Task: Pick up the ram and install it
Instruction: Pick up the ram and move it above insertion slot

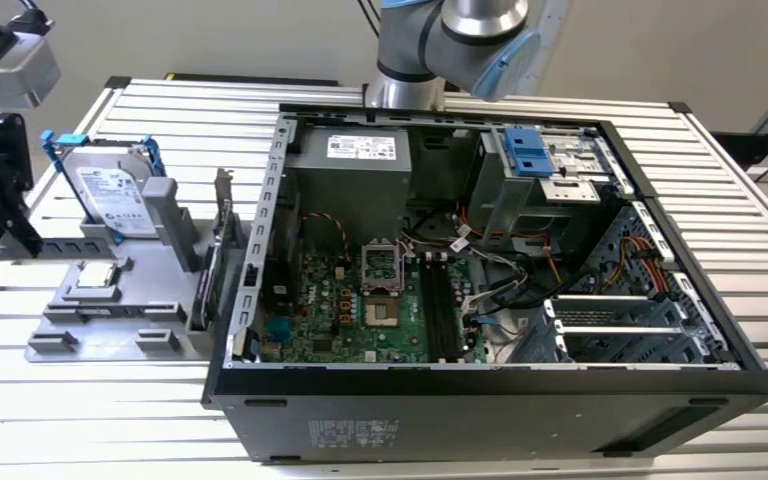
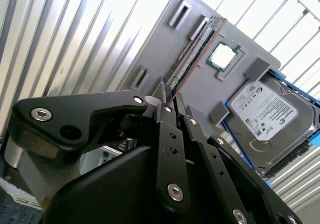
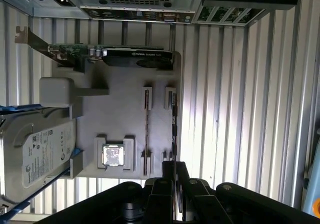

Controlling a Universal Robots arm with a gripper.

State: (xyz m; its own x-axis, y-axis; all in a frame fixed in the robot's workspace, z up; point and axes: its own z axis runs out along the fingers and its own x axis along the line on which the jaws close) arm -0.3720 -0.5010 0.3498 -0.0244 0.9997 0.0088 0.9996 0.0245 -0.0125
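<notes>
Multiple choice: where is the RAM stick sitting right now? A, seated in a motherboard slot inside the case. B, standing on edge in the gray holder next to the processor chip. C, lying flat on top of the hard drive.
B: in the second wrist view the ram stands on edge in a slot of the gray holder, beside the processor chip, with the gripper at one end of it.
</notes>
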